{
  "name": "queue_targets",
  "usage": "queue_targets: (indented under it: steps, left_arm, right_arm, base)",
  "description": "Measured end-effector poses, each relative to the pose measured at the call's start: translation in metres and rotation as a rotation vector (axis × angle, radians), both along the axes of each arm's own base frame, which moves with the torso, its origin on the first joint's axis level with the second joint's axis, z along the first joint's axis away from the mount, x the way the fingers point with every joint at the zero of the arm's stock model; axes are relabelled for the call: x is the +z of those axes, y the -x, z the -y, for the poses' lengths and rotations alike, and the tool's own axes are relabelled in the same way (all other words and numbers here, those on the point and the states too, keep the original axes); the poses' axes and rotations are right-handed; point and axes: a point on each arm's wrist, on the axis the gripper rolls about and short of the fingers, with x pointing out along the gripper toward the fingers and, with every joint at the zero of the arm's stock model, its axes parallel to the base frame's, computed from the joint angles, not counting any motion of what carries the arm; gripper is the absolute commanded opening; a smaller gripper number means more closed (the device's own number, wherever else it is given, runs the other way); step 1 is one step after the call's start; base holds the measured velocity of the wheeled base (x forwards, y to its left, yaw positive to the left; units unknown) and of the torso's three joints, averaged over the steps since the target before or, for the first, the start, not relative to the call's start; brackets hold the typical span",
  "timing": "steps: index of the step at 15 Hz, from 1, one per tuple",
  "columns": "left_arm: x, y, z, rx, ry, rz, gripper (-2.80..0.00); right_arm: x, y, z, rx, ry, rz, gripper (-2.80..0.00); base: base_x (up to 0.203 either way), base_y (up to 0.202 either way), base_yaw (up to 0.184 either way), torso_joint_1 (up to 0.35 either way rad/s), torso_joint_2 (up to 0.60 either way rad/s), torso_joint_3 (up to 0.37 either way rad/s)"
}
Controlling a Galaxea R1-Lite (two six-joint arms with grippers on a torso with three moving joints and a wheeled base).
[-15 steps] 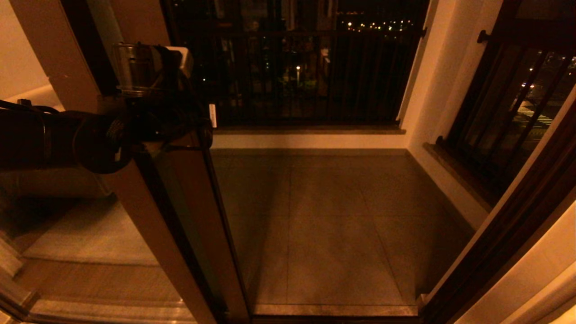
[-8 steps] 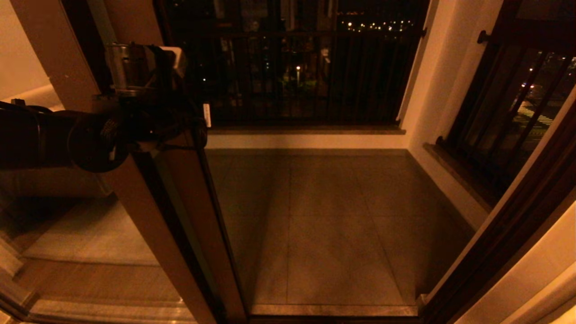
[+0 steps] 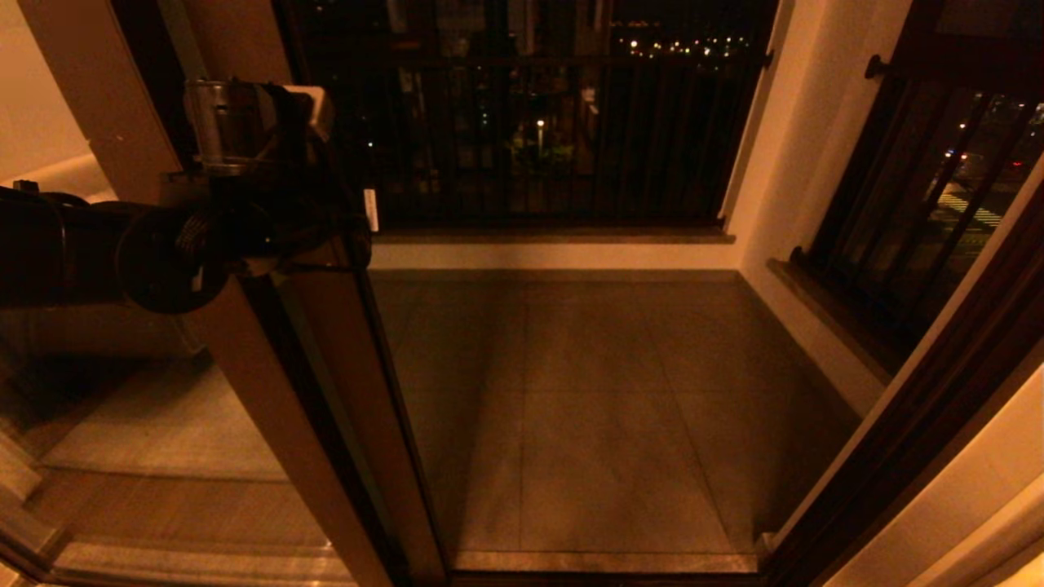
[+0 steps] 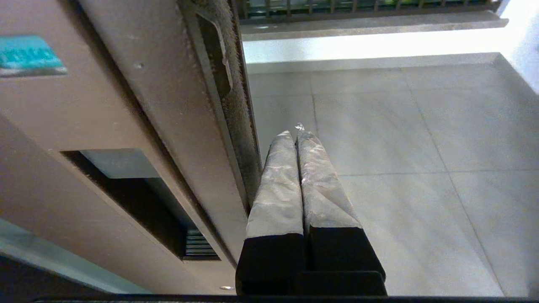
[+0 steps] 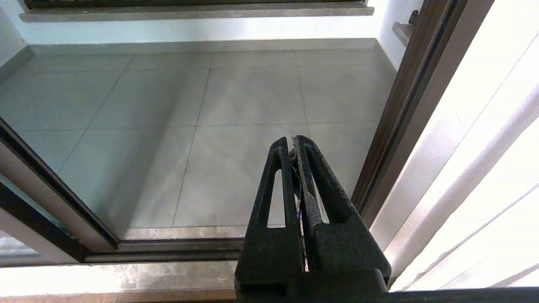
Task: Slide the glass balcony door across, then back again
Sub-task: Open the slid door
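Glass balcony door (image 3: 326,391) lower left of head frame, doorway wide open. Left gripper (image 4: 298,131) closed, empty, against door's edge. Right gripper (image 5: 294,141) closed, idle. Judgement: return slide still pending.

Left arm at the door's stile, doorway open onto the balcony.

The left arm (image 3: 98,253) reaches in from the left edge, its dark wrist against the upper part of the door (image 3: 326,383) stile; the gripper itself is hidden behind the wrist. The door's brown stile runs slantwise from upper left down to the bottom edge, with reflective glass (image 3: 147,424) to its left. To the right lies the tiled floor (image 3: 587,408), bare up to a pale kerb (image 3: 555,254) at the far side. Above the kerb stands a black railing (image 3: 538,114) with night lights behind. A barred window (image 3: 922,204) fills the right wall.
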Motion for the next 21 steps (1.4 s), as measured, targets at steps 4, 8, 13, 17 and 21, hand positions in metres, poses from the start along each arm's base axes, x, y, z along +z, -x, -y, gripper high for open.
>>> queue_targets:
  steps: [4,8,13,17,21]
  left_arm:
    - [0.000,0.000,-0.008,0.006,0.002,-0.001,-2.80]
    - [-0.002,0.002,-0.012,0.007,0.000,-0.009,-2.80]
    - [0.001,0.005,-0.013,0.010,0.001,-0.004,-2.80]
    - [0.009,0.010,-0.013,0.008,0.008,0.018,-2.80]
    - [0.027,0.037,-0.017,-0.005,0.024,0.065,-2.80]
  right_arm:
    - [0.000,0.000,0.000,0.000,0.000,-0.001,-2.80]
    - [0.000,0.000,0.000,0.000,0.000,0.000,-2.80]
    - [0.000,0.000,0.000,0.000,0.000,0.000,-2.80]
    - [0.000,0.000,0.000,0.000,0.000,-0.001,-2.80]
    - [0.000,0.000,0.000,0.000,0.000,-0.001,-2.80]
  base:
    - [0.000,0.000,0.000,0.000,0.00,0.000]
    - [0.000,0.000,0.000,0.000,0.00,0.000]
    - [0.000,0.000,0.000,0.000,0.00,0.000]
    - [0.000,0.000,0.000,0.000,0.00,0.000]
    - [0.000,0.000,0.000,0.000,0.00,0.000]
